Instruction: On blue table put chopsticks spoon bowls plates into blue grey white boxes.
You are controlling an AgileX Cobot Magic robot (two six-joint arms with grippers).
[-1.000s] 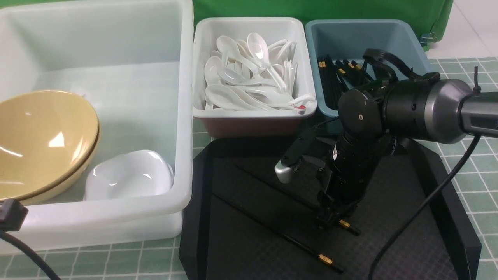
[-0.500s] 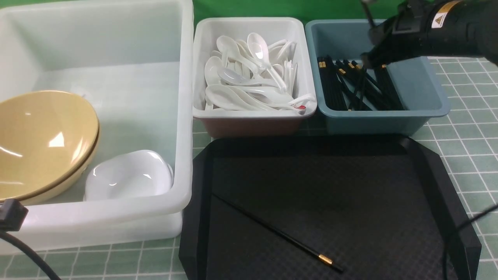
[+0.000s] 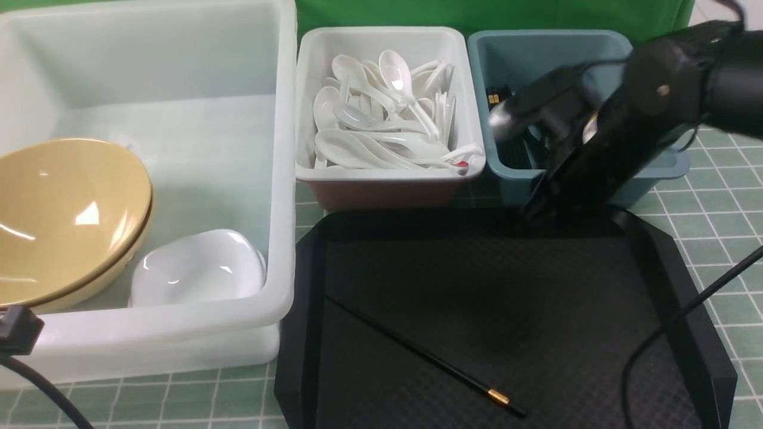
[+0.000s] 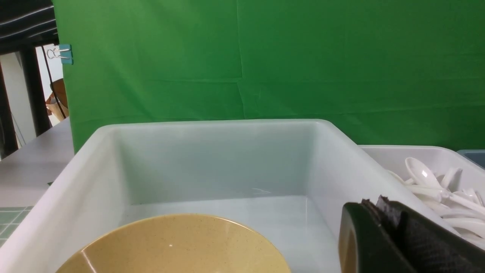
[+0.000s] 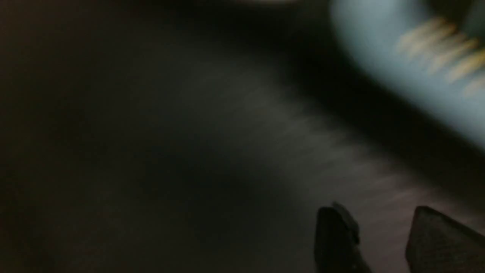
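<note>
One black chopstick (image 3: 423,357) with a gold band lies on the black tray (image 3: 477,280). More chopsticks (image 3: 506,152) lie in the blue-grey box (image 3: 536,56). My right gripper (image 3: 533,214) hangs over the tray's back edge, in front of that box. In the blurred right wrist view it (image 5: 375,212) is open with nothing between its fingers. Spoons (image 3: 381,125) fill the small white box (image 3: 387,174). Tan bowls (image 3: 65,214) and a white plate (image 3: 197,268) sit in the large white box (image 3: 286,179). My left gripper (image 4: 379,203) is shut and empty above that box's near side.
The two small boxes stand behind the tray and the large white box to its left, on the green-blue checked table (image 3: 727,250). A black cable (image 3: 673,322) from the right arm hangs over the tray's right side. A green backdrop (image 4: 265,57) closes off the back.
One second ago my right gripper was on a second chopstick on the tray. It carried it up over the blue-grey box, and that chopstick is gone from the tray. The arm has come back down.
</note>
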